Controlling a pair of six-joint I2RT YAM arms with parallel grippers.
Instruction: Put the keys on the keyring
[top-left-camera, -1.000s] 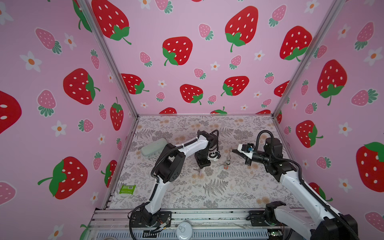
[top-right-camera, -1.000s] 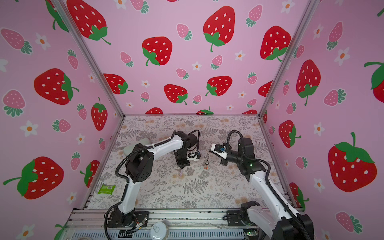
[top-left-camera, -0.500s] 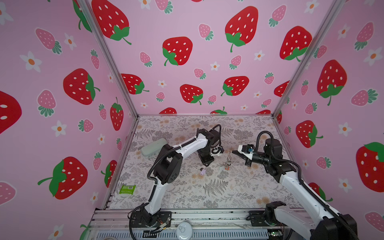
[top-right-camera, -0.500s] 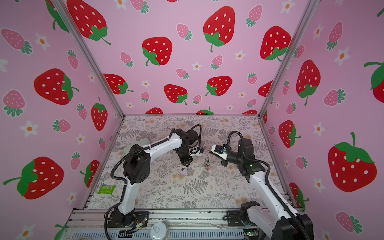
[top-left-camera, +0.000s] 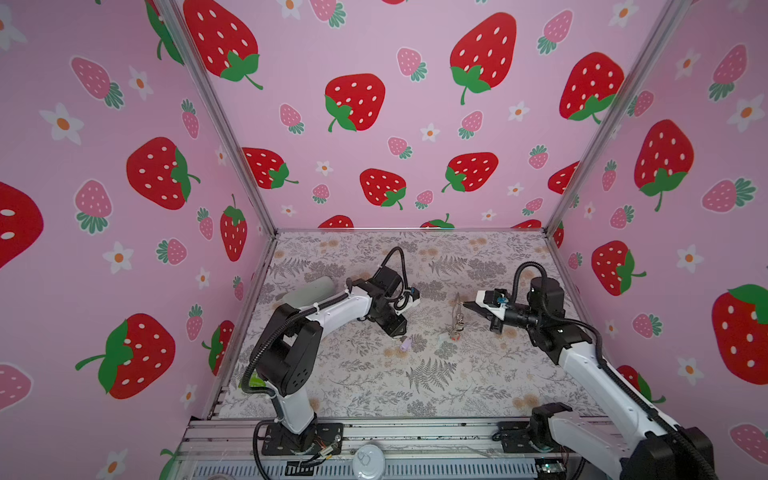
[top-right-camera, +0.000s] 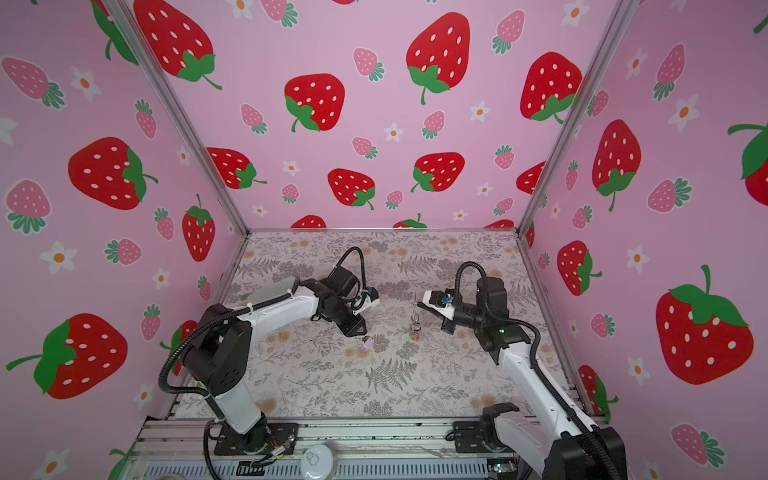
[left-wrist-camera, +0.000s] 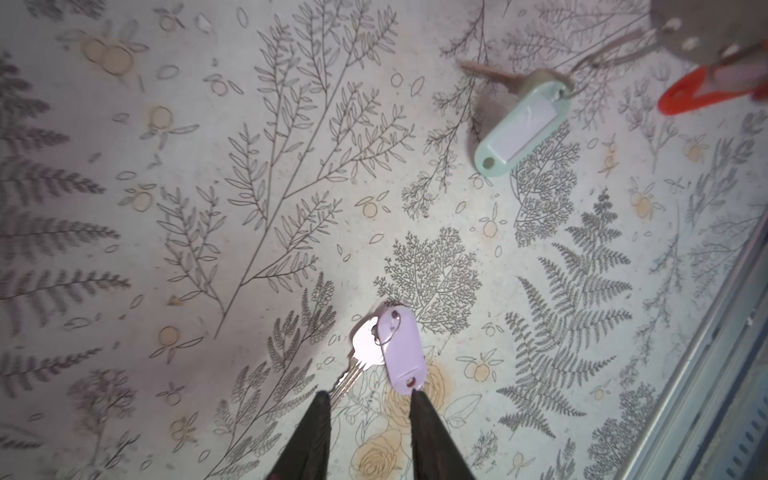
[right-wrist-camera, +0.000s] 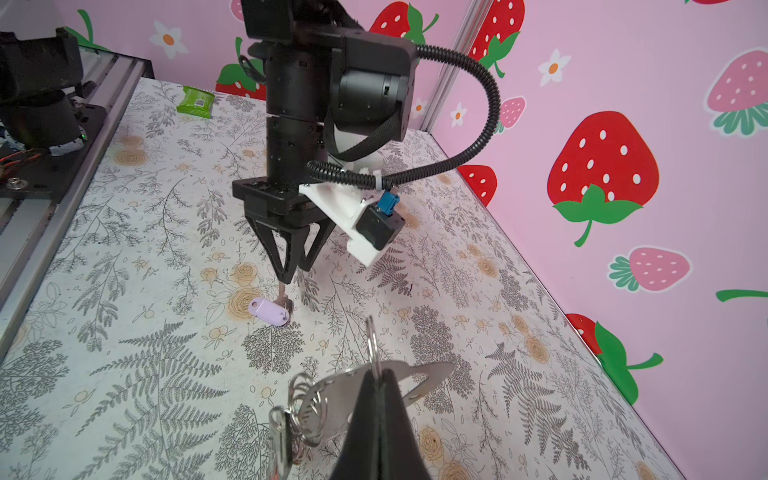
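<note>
one lilac-tagged key (left-wrist-camera: 401, 351) is framed on the mat (left-wrist-camera: 208, 124) by the parted, empty left gripper (left-wrist-camera: 370, 395); the keyring (right-wrist-camera: 371, 336) is clamped aloft in the right gripper (right-wrist-camera: 376, 376), seemingly presented for threading.

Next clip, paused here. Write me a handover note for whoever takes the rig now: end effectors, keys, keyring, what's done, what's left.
Left end effector: open, poised over the lilac-tagged key, which lies loose on the table.
Right end effector: shut on the keyring, held above the table.
Done: pale green-tagged key and red tag appear to hang from the keyring.
To do: pick up the lilac-tagged key and thread it on.
</note>
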